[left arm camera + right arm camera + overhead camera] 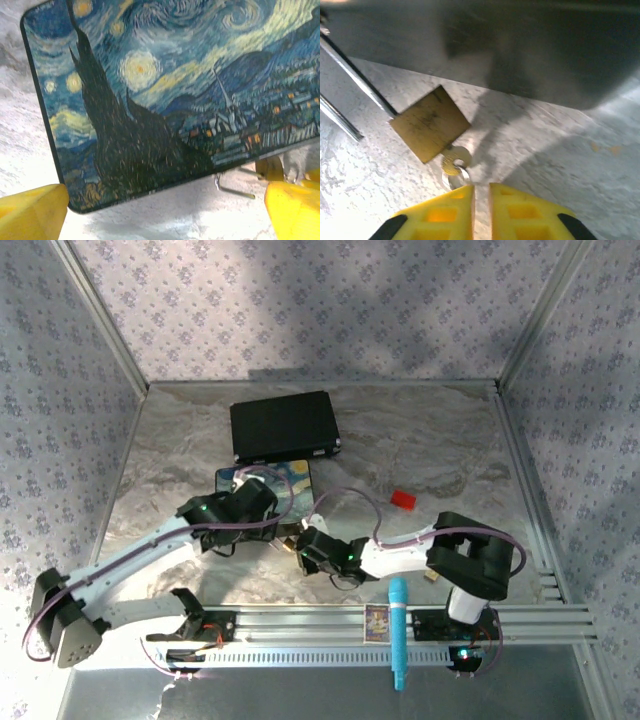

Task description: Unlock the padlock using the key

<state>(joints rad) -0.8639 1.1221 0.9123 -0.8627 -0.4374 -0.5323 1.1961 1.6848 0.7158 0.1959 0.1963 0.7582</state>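
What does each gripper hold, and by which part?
The left gripper is open and holds nothing. The right gripper is almost shut at the head of the key, which sits in the padlock; whether it pinches the key cannot be told.

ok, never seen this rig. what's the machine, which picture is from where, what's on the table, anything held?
Two robot arms are bolted at the table's near edge, each ending in a two-finger pincer. The top view looks down from behind them: left arm on the left, right arm on the right. The other two views come from wrist cameras, each showing its own yellow fingers. On the table lie a black case, a painted box, a red block, and beside the box a brass padlock with the key sticking out of its bottom. The left pincer is wide open by the box's corner, holding nothing. The right pincer is almost closed at the key's end; whether it grips it I cannot tell.
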